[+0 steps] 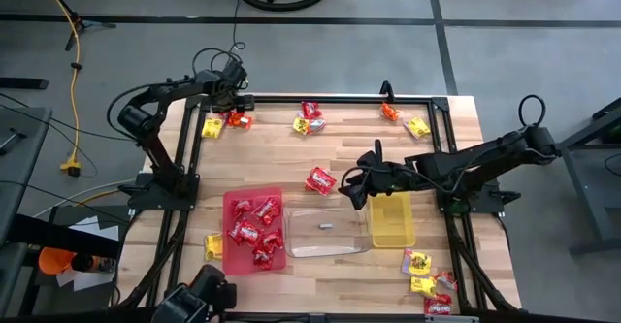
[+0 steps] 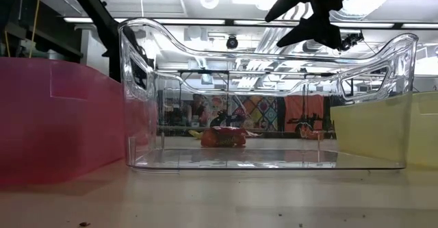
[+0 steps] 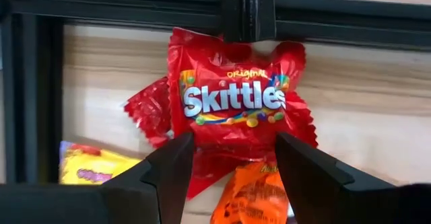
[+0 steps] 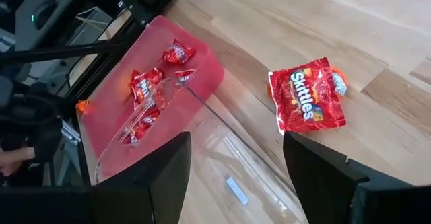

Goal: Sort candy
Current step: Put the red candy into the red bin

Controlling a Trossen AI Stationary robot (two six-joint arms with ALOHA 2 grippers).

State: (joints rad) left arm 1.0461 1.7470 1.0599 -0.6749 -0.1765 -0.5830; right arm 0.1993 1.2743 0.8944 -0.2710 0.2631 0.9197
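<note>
now left hand point(image 3: 232, 170) open around red candy packet point(image 3: 232, 106)

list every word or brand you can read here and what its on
"ORIGINAL" and "Skittles": red packet between the left gripper's open fingers.
"Skittles": red packet lying on the table, ahead of the open right gripper.
Print on the yellow packet and orange packet: unreadable.

"ORIGINAL SKITTLES" on red candy packet point(image 3: 236, 109), "Skittles" on another red packet point(image 4: 306, 96)
</note>
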